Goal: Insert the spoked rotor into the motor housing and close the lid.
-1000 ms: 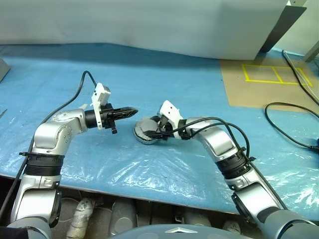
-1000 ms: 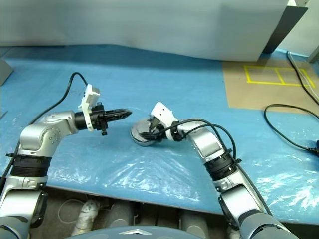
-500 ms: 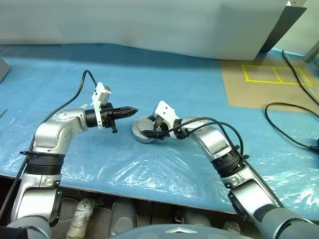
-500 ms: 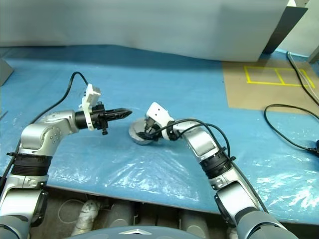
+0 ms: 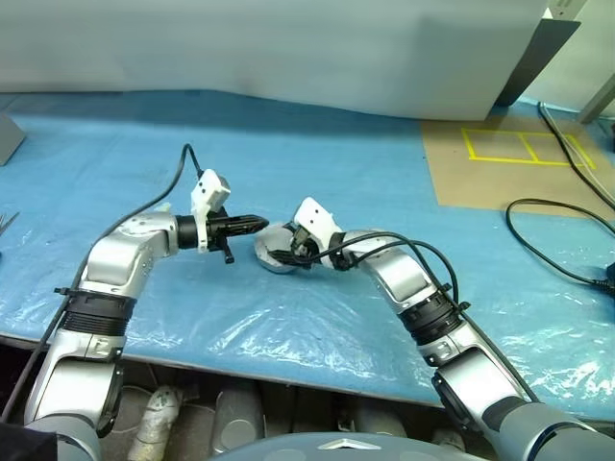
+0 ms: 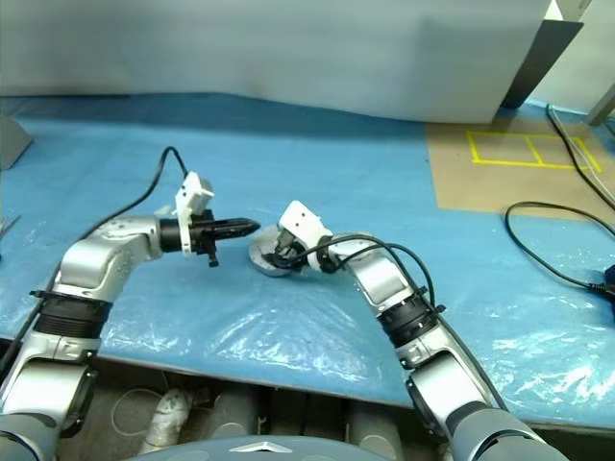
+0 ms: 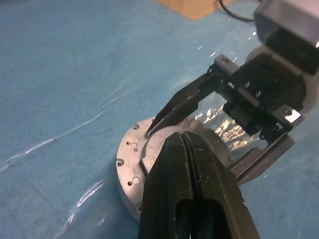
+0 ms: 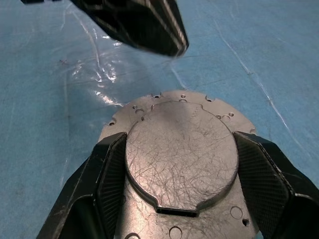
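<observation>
Left gripper [image 5: 258, 225], fingers pressed together and empty, hovers just beside and above the lid [image 8: 179, 149]. The lid, plain grey face up, rests on the motor housing. Right gripper [image 8: 180, 164] straddles the lid's raised centre, a finger [image 8: 107, 169] against each side.

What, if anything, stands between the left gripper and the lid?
Nothing visible. The shut left gripper hangs just beside the lid, with only bare blue sheet around. The right gripper straddles the lid's raised centre from the opposite side.
</observation>
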Robot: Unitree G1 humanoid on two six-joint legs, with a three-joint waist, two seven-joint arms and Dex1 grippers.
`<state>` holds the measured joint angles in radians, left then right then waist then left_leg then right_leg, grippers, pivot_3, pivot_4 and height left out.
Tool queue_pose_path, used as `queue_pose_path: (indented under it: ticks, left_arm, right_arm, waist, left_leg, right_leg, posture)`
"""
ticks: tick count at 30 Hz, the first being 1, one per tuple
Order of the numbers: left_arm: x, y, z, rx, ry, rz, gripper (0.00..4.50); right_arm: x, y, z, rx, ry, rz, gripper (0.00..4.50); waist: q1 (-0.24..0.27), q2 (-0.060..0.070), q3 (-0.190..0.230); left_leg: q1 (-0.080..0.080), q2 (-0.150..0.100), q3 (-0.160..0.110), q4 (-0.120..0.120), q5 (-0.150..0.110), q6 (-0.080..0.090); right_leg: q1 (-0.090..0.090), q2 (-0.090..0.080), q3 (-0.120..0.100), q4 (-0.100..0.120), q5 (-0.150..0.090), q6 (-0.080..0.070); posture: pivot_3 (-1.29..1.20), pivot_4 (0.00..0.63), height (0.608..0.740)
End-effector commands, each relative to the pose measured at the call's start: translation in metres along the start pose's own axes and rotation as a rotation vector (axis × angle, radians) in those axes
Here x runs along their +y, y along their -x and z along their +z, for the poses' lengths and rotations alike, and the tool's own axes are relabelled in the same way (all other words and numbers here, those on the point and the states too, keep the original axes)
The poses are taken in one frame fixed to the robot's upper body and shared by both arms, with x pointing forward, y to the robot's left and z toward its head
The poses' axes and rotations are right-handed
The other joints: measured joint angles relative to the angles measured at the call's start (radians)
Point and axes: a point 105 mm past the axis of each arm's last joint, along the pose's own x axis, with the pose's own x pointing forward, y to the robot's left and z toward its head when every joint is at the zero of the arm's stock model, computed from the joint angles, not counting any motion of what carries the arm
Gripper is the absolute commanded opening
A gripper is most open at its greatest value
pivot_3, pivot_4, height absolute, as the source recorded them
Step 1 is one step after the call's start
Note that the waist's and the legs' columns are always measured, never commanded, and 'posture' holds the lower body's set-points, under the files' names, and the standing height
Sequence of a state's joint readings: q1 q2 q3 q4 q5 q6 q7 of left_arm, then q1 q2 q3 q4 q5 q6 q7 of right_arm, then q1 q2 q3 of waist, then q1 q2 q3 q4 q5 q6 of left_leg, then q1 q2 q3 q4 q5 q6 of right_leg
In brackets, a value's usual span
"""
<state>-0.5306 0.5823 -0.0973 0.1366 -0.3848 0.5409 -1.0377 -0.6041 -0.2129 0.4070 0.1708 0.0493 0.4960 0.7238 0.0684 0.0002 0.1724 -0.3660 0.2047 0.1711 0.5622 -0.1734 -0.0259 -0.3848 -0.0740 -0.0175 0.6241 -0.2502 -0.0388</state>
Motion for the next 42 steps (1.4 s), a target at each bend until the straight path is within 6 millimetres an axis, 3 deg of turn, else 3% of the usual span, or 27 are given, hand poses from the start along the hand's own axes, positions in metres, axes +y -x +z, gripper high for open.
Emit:
queue_pose_path:
  ticks: [1, 9, 17, 21, 26, 33, 38, 42]
  left_arm:
    - [0.003, -0.001, -0.005, 0.038, -0.061, 0.008, 0.0]
    - [0.01, -0.004, -0.018, 0.064, -0.036, 0.008, 0.0]
    - [-0.006, -0.011, -0.025, 0.08, -0.016, -0.079, 0.0]
    - [-0.002, -0.011, -0.036, 0.128, -0.038, -0.056, 0.0]
    - [-0.003, -0.011, -0.033, 0.115, -0.039, -0.068, 0.0]
    - [-0.003, -0.011, -0.034, 0.117, -0.035, -0.066, 0.0]
    - [-0.001, -0.011, -0.034, 0.117, -0.032, -0.063, 0.0]
    - [-0.001, -0.013, -0.034, 0.116, -0.035, -0.06, 0.0]
  right_arm:
    - [-0.001, 0.005, -0.049, 0.173, -0.067, -0.012, 2.98]
    - [0.001, 0.01, -0.044, 0.146, -0.083, 0.001, 2.98]
    - [0.0, 0.01, -0.042, 0.147, -0.089, -0.001, 2.98]
    - [0.002, 0.011, -0.037, 0.123, -0.096, 0.011, 2.98]
    - [0.003, 0.015, -0.021, 0.036, -0.071, 0.02, 4.47]
    - [-0.009, 0.039, 0.017, -0.137, -0.126, 0.062, 4.47]
    - [-0.026, 0.06, 0.03, -0.242, -0.26, 0.019, 4.47]
    - [-0.026, 0.071, -0.006, -0.136, -0.603, 0.057, 4.47]
  waist:
    - [0.0, 0.0, 0.0]
    - [0.002, 0.0, -0.001]
    - [0.003, 0.0, -0.001]
    - [0.004, 0.001, -0.001]
    - [0.006, 0.001, -0.001]
    - [0.012, 0.001, -0.001]
    - [0.019, 0.001, -0.001]
    - [0.028, 0.001, -0.001]
  left_leg:
    - [0.0, 0.0, 0.0, 0.0, 0.0, 0.0]
    - [-0.003, 0.0, 0.001, 0.0, 0.0, 0.0]
    - [-0.003, -0.001, 0.001, -0.001, 0.0, 0.0]
    - [-0.003, -0.001, 0.001, -0.002, 0.0, 0.0]
    - [-0.004, -0.001, 0.001, -0.004, 0.0, 0.0]
    - [-0.006, -0.002, 0.001, -0.006, 0.0, 0.0]
    - [-0.012, -0.001, 0.002, -0.006, 0.0, 0.0]
    - [-0.013, -0.001, 0.002, -0.006, 0.0, 0.0]
  right_leg:
    - [0.0, 0.0, 0.0, 0.0, 0.0, 0.0]
    - [-0.001, 0.0, 0.0, -0.004, 0.0, 0.0]
    - [-0.001, -0.001, 0.0, -0.004, 0.0, 0.0]
    - [-0.001, -0.001, 0.0, -0.006, 0.0, 0.0]
    - [-0.001, -0.001, 0.0, -0.007, -0.001, 0.001]
    - [-0.003, -0.001, 0.0, -0.01, -0.001, 0.001]
    - [-0.008, -0.001, -0.001, -0.01, -0.001, 0.001]
    - [-0.009, -0.001, -0.002, -0.01, -0.001, 0.001]
  posture:
    - [0.0, 0.15, 0.74]
    - [0.0, 0.15, 0.74]
    - [0.0, 0.15, 0.74]
    - [0.0, 0.15, 0.74]
    - [0.0, 0.15, 0.74]
    - [0.0, 0.15, 0.74]
    - [0.0, 0.15, 0.74]
    - [0.0, 0.15, 0.74]
